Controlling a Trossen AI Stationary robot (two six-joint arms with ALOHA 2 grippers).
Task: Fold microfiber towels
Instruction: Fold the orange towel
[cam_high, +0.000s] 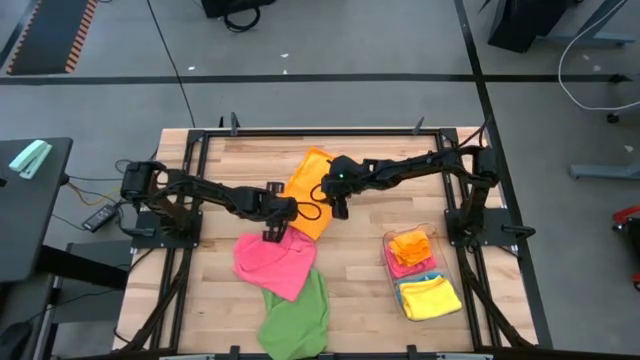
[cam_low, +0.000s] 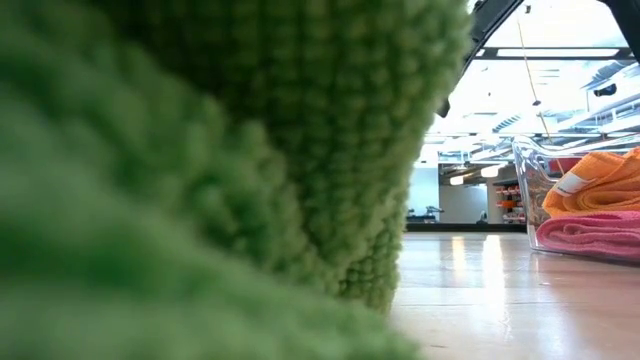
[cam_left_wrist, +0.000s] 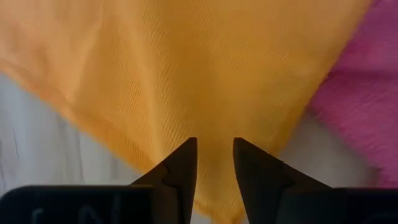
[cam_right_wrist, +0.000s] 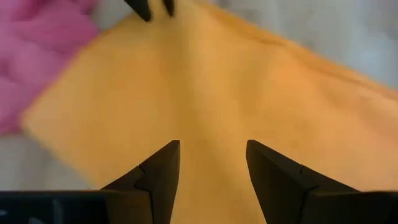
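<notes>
**Both grippers over orange towel**

No readable writing anywhere. Left gripper is hovering at the orange towel corner beside the pink towel, jaws apart; right gripper is sitting above its middle, jaws apart — nothing clamped. Low view is showing only the green towel and the bin — folded towels inside.

Your high camera looks straight down on the whole tabletop, with floor showing across the upper frame. Your low camera sits at tabletop level, so close to the green towel that it fills the left two thirds; the bin shows at right. Both wrist cameras look closely down on the orange towel, which the high view shows at centre.
</notes>
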